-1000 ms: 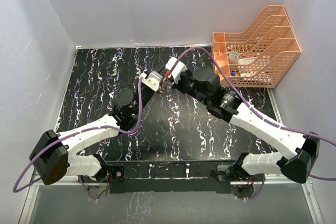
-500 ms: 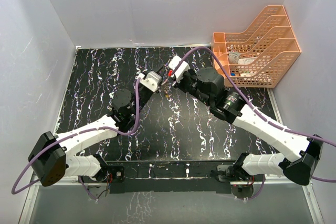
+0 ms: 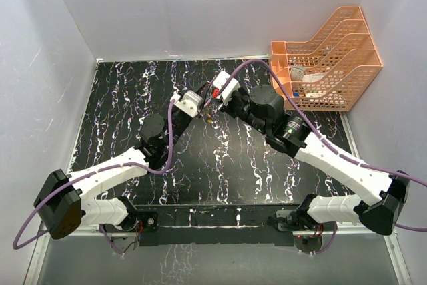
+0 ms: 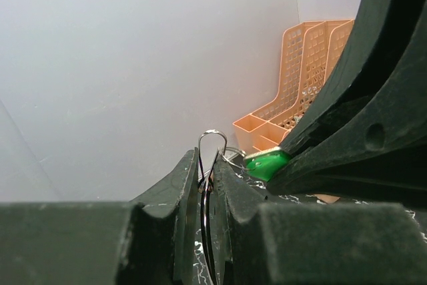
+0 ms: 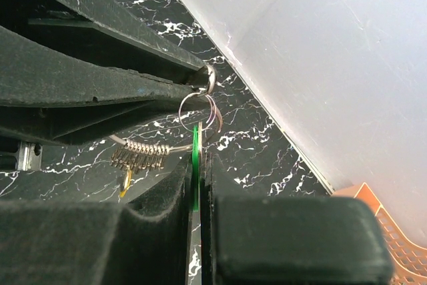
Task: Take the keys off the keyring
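Aloft, well clear of the counter (image 3: 127, 98): both my pincers meet in mid-air towards the back wall. My left pincer (image 4: 205, 165) is clamped on the keyring (image 4: 212, 139), whose thin wire loop pokes up between the fingertips. My right pincer (image 5: 197, 173) is pinched together on the green key (image 5: 196, 143), seen edge-on from the right wrist, its head just beside the left fingertips. The brass keys (image 5: 141, 157) hang bunched on the wire under the left fingers, with a yellow one (image 5: 126, 183) dangling lowest. The orange file rack (image 3: 327, 58) at right rear is not involved. Judgement: the step in hand is working the green key off the ring. To do it well I'd make the left grip the rigid anchor and let the right do the travelling. The key's hole should be fed along the curve of the wire, not yanked straight away, since a straight pull would likely just twist the ring in the left grip or drag it out. Small wrist rolls and short pulls suit this. No view shows the split in the wire, so which way to run the key is a guess. Risk: my hold on the key's flat is thin and may slip as the bunch swings.
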Available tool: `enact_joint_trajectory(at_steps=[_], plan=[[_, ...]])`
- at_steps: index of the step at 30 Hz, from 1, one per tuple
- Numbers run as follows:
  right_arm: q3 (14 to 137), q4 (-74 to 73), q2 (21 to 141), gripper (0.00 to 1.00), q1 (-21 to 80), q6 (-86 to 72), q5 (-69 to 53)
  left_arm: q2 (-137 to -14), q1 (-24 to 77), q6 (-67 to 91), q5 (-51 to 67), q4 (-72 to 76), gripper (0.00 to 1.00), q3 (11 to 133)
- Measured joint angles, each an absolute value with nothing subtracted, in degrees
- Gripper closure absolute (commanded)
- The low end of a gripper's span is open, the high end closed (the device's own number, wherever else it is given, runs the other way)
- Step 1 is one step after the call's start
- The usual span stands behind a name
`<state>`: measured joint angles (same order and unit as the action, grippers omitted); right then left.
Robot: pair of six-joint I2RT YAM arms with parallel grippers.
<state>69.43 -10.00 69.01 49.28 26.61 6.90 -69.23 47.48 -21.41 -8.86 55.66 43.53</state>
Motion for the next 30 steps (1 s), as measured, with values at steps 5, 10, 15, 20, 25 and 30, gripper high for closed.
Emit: enact_joint_trajectory(at_steps=[5,10,15,20,25,30], plan=[[69.4,-9.1,70.6,1.0,49.4,26.6,6.3,-68.7,47.5,-21.4,-8.4,55.0,1.0,43.5],[69.4,-7.7,71.5,1.0,49.4,26.7,6.2,-67.9,47.3,-21.0,-8.4,54.0,1.0,43.5],[69.4,-6.8,72.1,1.0,49.5,26.9,6.6,-67.3,47.2,-21.2,-8.6,53.3,1.0,43.5],[69.4,-6.0,73.3,1.0,49.8,27.2,7.9,-66.2,47.1,-22.4,-9.5,51.6,1.0,43.0],[69.6,-5.6,73.9,1.0,49.9,27.1,7.7,-65.8,47.1,-23.7,-10.4,51.1,1.0,43.0],[69.7,-5.5,73.9,1.0,49.9,27.0,6.7,-65.8,47.1,-24.6,-11.0,51.9,1.0,43.0]])
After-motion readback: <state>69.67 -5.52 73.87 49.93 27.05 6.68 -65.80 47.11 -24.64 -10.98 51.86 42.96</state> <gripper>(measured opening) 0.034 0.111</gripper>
